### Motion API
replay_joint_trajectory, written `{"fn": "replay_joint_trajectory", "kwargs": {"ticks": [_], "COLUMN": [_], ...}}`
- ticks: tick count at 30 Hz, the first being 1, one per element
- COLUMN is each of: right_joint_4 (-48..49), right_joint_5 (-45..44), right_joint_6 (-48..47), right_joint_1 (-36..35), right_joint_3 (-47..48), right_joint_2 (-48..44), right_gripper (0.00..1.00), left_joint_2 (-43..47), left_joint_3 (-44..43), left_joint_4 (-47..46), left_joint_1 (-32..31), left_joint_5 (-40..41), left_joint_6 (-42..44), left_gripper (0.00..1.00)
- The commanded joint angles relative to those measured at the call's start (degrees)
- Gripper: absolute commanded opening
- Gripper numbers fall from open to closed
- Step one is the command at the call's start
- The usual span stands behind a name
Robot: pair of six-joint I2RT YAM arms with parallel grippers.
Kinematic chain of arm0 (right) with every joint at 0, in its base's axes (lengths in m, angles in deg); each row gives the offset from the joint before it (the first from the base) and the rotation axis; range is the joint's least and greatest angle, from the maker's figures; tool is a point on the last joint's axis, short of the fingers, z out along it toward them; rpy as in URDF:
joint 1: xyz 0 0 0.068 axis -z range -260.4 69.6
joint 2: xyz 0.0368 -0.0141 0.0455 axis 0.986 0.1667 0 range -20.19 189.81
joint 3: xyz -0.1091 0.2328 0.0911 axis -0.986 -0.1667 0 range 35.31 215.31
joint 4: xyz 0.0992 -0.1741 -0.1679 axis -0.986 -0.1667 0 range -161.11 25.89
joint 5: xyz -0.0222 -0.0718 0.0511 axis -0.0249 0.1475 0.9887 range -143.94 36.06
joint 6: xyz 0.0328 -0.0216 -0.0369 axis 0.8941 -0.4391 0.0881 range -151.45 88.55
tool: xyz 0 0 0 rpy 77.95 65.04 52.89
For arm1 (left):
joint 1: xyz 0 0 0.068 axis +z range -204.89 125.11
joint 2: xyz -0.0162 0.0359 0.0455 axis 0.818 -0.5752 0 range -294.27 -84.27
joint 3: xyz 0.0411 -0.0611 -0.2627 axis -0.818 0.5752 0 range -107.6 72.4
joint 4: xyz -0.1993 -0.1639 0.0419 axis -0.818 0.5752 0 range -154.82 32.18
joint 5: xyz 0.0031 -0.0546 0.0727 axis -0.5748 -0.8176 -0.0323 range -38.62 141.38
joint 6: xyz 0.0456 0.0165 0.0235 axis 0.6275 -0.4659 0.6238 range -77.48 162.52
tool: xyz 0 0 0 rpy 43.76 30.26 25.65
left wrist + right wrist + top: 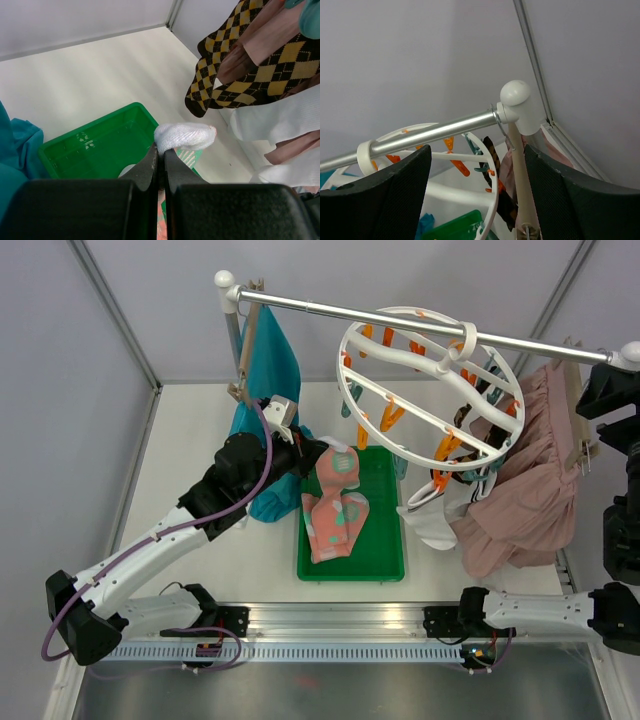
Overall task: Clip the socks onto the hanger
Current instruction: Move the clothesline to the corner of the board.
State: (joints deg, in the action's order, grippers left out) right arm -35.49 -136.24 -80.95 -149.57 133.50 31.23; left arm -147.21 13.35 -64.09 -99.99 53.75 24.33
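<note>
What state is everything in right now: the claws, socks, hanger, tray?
left gripper, shut on pink sock's white toe.
right gripper, open, empty.
pink sock, held up over green tray.
argyle socks, hanging from hanger.
white socks, hanging from hanger.
hanger, hooked on rail, tilted.

Argyle socks [235, 60] on hanger [495, 190]; pink sock [335, 510] apart

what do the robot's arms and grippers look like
Both the left arm and right arm have white links with black joints. A purple cable runs along the left one. The left gripper and right gripper have chunky black fingers.
</note>
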Motion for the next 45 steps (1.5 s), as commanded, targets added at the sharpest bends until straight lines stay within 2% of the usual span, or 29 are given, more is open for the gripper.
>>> {"fn": "replay_joint_trajectory", "kwargs": {"ticks": [1,7,10,13,14,15,17,22,26,31,35,39,45], "right_joint_4": [11.9,23.2,23.8,10.7,-7.1,-15.4,-21.9,-19.0,-25.8,-26.3,-32.5,-31.9,-32.3], "right_joint_5": [-1.2,-1.6,-3.4,-5.2,-4.8,-2.7,-1.5,-5.9,-9.4,-14.5,-15.8,-15.4,-10.4], "right_joint_6": [-12.5,-21.4,-18.9,-8.4,7.2,13.8,19.6,15.6,21.6,20.1,22.7,19.4,16.3], "right_joint_1": [-2.4,-3.5,-3.4,-3.4,-3.5,-3.4,-3.4,-3.4,-3.4,-3.5,-3.7,-4.2,-4.3], "right_joint_3": [-2.1,-4.7,-7.9,-11.7,-11.0,-10.2,-10.5,-10.0,-8.1,-7.7,-7.0,-6.7,4.7], "right_joint_2": [0.3,0.5,-1.6,-5.5,-6.2,-6.6,-7.3,-6.2,-7.9,-7.2,-6.2,-0.7,10.1], "right_gripper": [0.82,0.83,0.82,0.83,0.82,0.82,0.83,0.84,0.82,0.83,0.84,0.88,0.91], "left_joint_2": [0.9,1.1,1.2,1.2,1.2,1.1,1.1,1.2,1.2,0.5,0.4,0.1,0.4], "left_joint_3": [-0.7,-0.6,-0.5,-0.5,-0.5,-0.5,-0.5,-0.5,-0.5,-0.5,-0.6,-0.8,-1.0], "left_joint_4": [-1.6,-1.4,-1.4,-1.4,-1.4,-1.4,-1.3,-1.1,-1.2,-1.5,-1.7,-1.8,-1.7], "left_joint_1": [-0.1,-0.1,-0.1,-0.1,-0.1,-0.1,-0.1,-0.1,-0.1,-0.1,-0.1,-0.1,-0.1], "left_joint_5": [-1.2,-1.1,-1.1,-1.0,-1.0,-0.9,-0.8,-0.4,-0.4,-1.1,-1.5,-1.8,-1.8], "left_joint_6": [-0.7,-0.7,-0.6,-0.5,-0.4,-0.4,-0.3,-0.1,-0.2,-0.4,-0.7,-0.8,-0.7], "left_gripper": [0.02,0.02,0.02,0.02,0.02,0.02,0.02,0.02,0.02,0.02,0.02,0.02,0.02]}}
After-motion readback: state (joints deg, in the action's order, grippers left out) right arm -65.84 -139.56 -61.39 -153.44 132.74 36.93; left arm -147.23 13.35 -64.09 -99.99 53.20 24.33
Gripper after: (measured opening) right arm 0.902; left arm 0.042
